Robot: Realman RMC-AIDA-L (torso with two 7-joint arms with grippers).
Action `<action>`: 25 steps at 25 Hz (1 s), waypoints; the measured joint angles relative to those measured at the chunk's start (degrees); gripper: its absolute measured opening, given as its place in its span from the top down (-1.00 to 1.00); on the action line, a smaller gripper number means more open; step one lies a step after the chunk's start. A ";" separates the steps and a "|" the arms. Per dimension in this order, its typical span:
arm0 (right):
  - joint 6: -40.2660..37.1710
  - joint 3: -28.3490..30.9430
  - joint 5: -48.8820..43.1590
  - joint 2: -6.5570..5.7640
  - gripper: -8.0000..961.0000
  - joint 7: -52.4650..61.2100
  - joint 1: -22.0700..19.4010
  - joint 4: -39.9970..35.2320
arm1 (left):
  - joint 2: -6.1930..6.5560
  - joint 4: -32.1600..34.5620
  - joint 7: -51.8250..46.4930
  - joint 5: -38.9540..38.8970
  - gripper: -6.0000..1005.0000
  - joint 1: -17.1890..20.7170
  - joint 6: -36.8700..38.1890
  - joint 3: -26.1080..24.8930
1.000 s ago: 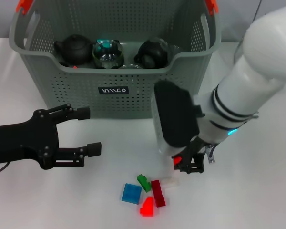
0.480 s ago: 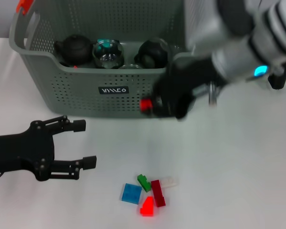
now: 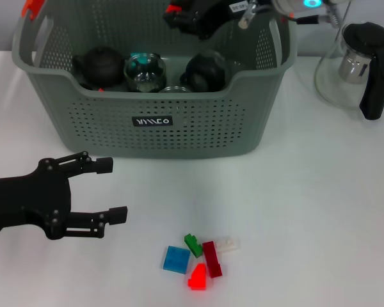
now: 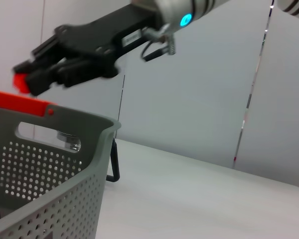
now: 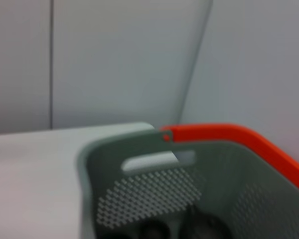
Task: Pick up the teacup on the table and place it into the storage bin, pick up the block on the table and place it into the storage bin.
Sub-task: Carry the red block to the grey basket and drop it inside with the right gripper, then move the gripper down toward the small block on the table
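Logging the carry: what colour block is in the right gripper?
Red block, held by the right gripper; left wrist view.

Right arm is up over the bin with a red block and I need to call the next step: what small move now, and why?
Probably open the right gripper to drop the red block. It holds the block above the bin, inside the rim, well above the teapots. The left gripper sits idle above the table.
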 joint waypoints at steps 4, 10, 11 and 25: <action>3.94 0.01 -4.79 0.25 0.51 1.11 3.54 6.46 | 0.14 -0.01 0.00 0.06 -0.86 -0.16 0.08 0.03; 6.87 -0.70 -5.86 0.42 0.46 1.43 4.56 9.01 | 0.22 -0.02 -0.01 0.13 -0.86 -0.24 0.12 -0.05; 6.95 -0.72 -5.85 0.41 0.45 1.44 4.45 8.90 | 0.25 -0.02 0.00 0.14 -0.86 -0.24 0.17 -0.05; -22.17 4.19 -2.23 -0.28 -0.71 -3.03 -4.62 -11.58 | 0.19 -0.01 0.69 0.14 -0.86 0.00 0.48 0.01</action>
